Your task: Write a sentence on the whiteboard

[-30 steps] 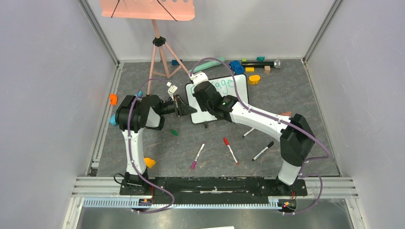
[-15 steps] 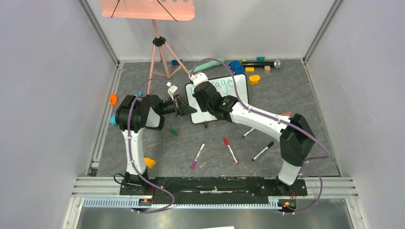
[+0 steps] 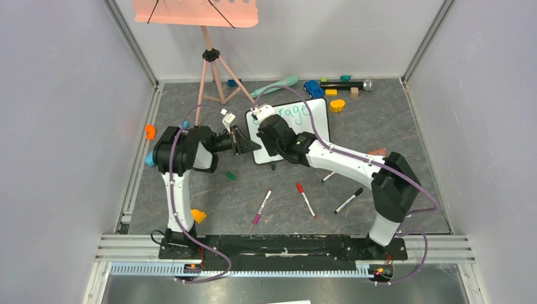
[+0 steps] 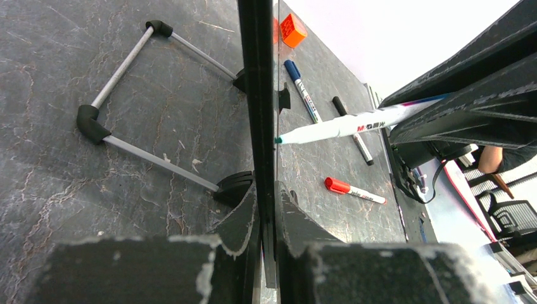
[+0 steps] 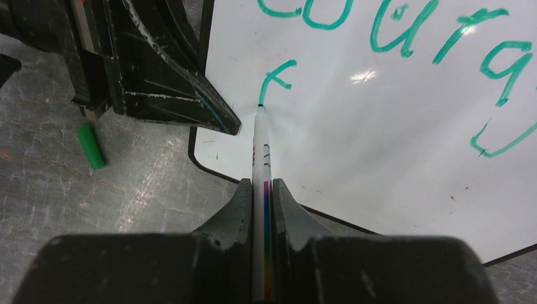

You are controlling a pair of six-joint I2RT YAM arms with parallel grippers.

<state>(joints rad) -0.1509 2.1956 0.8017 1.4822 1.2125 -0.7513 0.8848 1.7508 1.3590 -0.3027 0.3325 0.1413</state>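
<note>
Whiteboard point(image 3: 316, 123) edge-on between left gripper point(image 4: 266, 196) jaws

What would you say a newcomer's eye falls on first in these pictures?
Probably the whiteboard standing in the middle, its left edge clamped by the left gripper. Next, the teal sentence started across its top, with the right gripper holding a marker tip against the board below it. At the back, the pink tray on its tripod stands out.
</note>
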